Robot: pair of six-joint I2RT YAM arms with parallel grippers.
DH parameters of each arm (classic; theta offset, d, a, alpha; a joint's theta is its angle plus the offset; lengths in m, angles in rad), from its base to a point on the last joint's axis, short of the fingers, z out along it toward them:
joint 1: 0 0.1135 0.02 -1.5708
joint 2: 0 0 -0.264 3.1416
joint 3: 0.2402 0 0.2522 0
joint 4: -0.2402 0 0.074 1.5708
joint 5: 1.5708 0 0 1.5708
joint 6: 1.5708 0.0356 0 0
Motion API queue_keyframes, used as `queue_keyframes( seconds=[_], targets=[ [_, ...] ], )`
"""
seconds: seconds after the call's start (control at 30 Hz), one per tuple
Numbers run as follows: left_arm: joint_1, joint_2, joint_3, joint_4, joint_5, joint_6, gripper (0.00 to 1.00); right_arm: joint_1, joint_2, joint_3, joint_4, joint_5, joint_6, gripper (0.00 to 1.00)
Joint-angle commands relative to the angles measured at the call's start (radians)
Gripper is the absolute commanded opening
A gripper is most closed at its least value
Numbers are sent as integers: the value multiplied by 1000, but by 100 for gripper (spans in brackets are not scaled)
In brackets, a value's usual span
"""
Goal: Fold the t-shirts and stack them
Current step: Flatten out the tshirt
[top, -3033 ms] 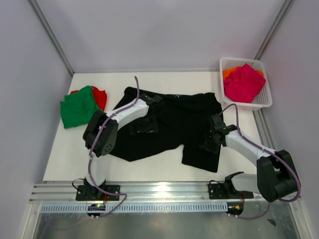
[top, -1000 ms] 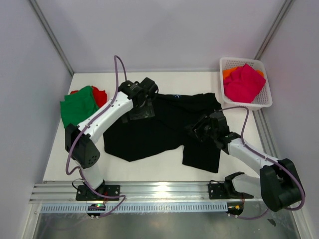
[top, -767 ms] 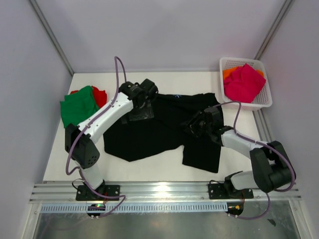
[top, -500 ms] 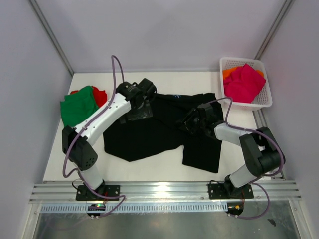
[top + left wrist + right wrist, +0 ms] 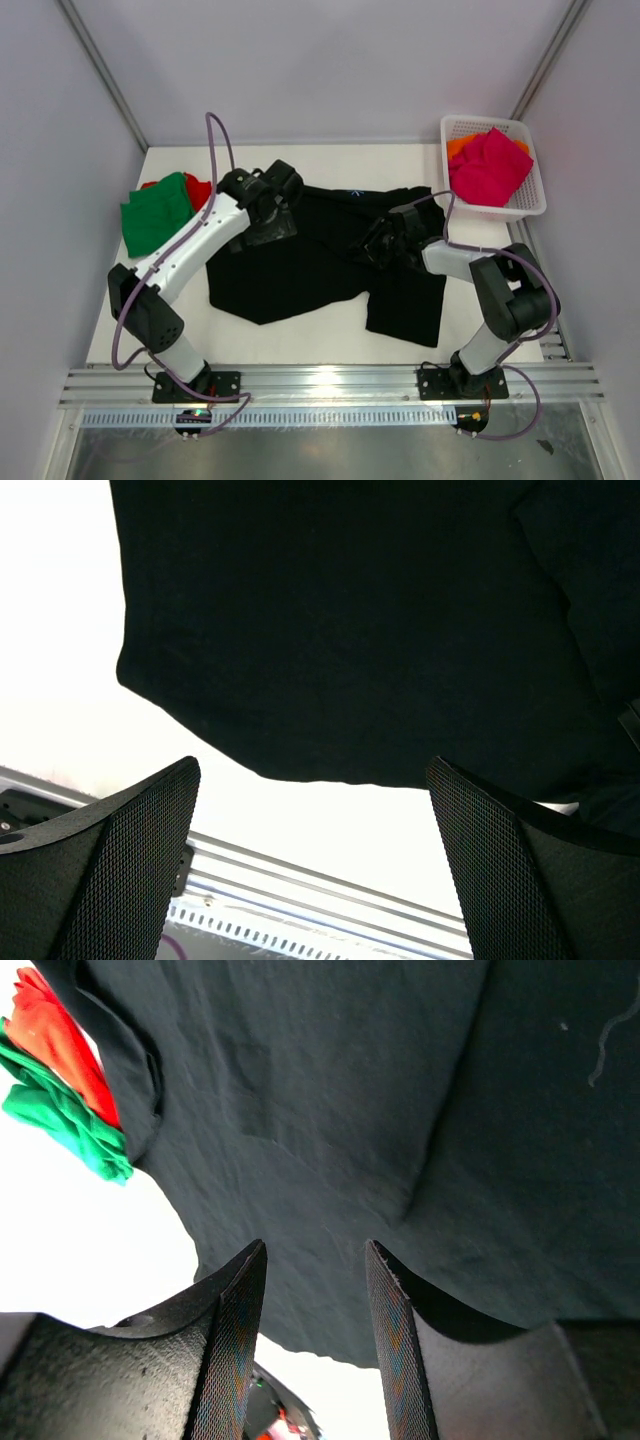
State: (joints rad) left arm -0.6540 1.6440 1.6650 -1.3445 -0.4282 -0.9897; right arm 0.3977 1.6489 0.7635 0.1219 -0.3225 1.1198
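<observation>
White tabletop, grey walls round it. Big black t-shirt lies spread mid-tabletop, a bit rumpled. Left end effector hangs over its upper-left part, jaws fully apart, nothing btwn them. Right end effector over the shirt's right-centre, jaws abt half apart, holding nothing. Green t-shirt overlaps red t-shirt at left edge. Pink t-shirt lies over orange t-shirt in white basket, far right corner.

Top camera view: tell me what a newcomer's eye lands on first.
A large black t-shirt sprawls across the middle of the table, the left end effector and right end effector open over it. A green shirt lies over a red shirt at the left, and a white basket in the far right corner holds a pink shirt.
</observation>
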Motion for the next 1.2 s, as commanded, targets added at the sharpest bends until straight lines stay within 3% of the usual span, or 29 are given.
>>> queue_keyframes(
  seconds=[0.0, 0.33, 0.43, 0.57, 0.67, 0.8, 1.0, 1.17],
  targets=[
    [5, -29, -16, -51, -15, -33, 98, 9, -57, 22, -59, 2, -61, 49],
    [7, -7, -19, -65, -21, -38, 98, 9, -17, 31, -91, -1, -78, 49],
    [7, 10, -117, -87, 5, -56, 98, 9, -20, 39, -116, -3, -98, 49],
    [5, -7, -281, -1, 66, -79, 97, 13, -26, 43, -108, -13, -124, 49],
    [5, -13, -324, 33, 69, -99, 97, 41, -24, 69, -85, -30, -162, 49],
    [5, 13, -298, 30, 77, -95, 97, 87, 15, 140, -116, -40, -201, 49],
    [5, 17, -254, 10, 59, -86, 97, 98, 60, 115, -73, -47, -152, 49],
    [5, 13, -255, 4, 49, -81, 97, 98, 28, 118, -195, -7, -176, 49]
  ],
)
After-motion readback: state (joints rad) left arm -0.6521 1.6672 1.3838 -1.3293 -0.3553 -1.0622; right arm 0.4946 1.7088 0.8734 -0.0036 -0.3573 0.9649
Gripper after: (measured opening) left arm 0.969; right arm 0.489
